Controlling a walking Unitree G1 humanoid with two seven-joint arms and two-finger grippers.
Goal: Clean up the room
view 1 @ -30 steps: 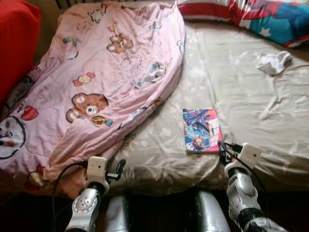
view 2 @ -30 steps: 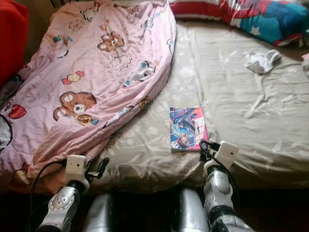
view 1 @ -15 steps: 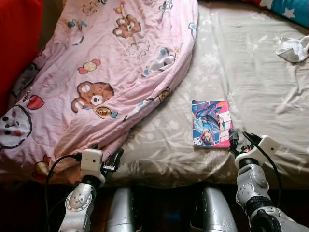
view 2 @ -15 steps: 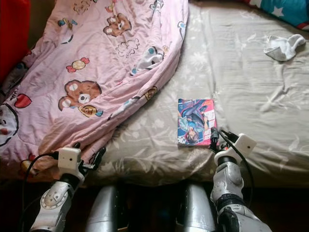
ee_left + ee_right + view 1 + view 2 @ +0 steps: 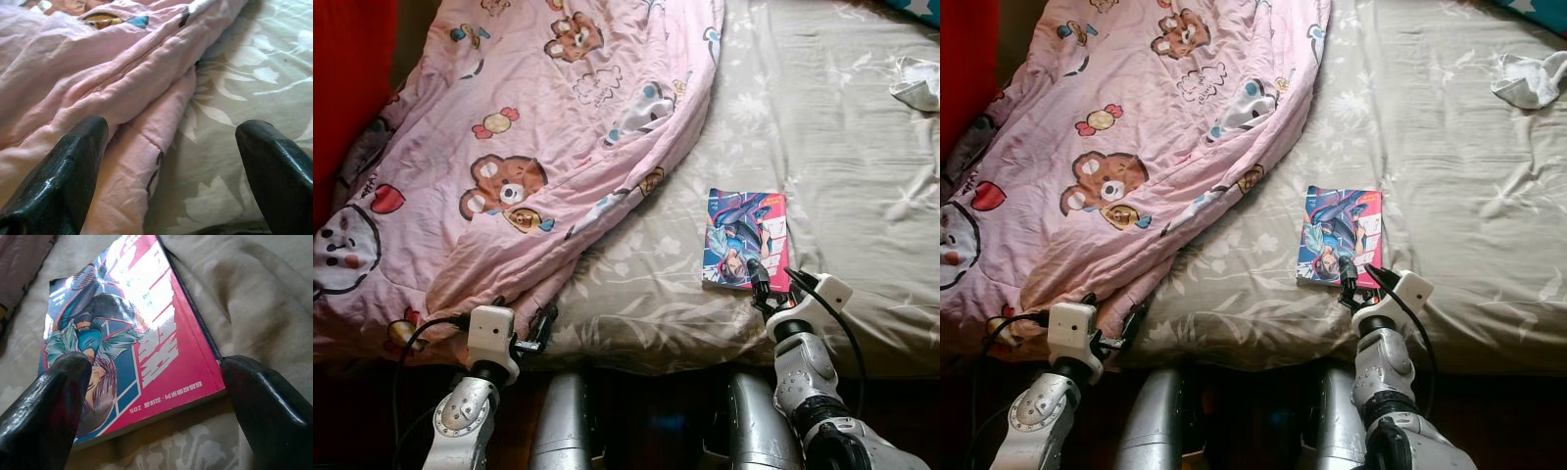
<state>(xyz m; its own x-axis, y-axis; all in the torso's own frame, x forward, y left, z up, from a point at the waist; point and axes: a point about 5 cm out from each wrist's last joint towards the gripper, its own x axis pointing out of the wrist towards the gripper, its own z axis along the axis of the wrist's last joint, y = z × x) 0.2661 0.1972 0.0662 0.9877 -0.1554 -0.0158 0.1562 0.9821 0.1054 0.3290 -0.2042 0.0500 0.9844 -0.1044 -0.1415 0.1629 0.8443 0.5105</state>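
Bedding covered nearly everything in front of the robot: a beige bed sheet [image 5: 842, 166] printed with pale leaf and flower shapes, creased and slightly shiny, stretched over the bed. On the robot's left half lay a soft pink quilt [image 5: 529, 127], rumpled into long folds and patterned with teddy bears, sweets and cartoon faces; its lower edge hung toward the near side of the bed. A red cushion-like mass [image 5: 347, 88] sat at the far left. A crumpled white cloth [image 5: 917, 86] lay on the sheet at the far right, well apart from everything else.

A thin rectangular book [image 5: 745, 240], flat on the sheet near the bed's front edge, showed a glossy cover of pink and blue with a drawn figure and white lettering; light glared off it.

The right claw [image 5: 156, 416] was spread wide at the book's near edge, its two rounded black fingers [image 5: 49, 406] standing either side of the near corner of the cover, one over the cover's corner, the other over the sheet just beside it. It gripped nothing.

The left claw [image 5: 171, 171] also stood wide open, low at the quilt's hem, one finger over pink fabric, the other over the sheet, holding nothing.
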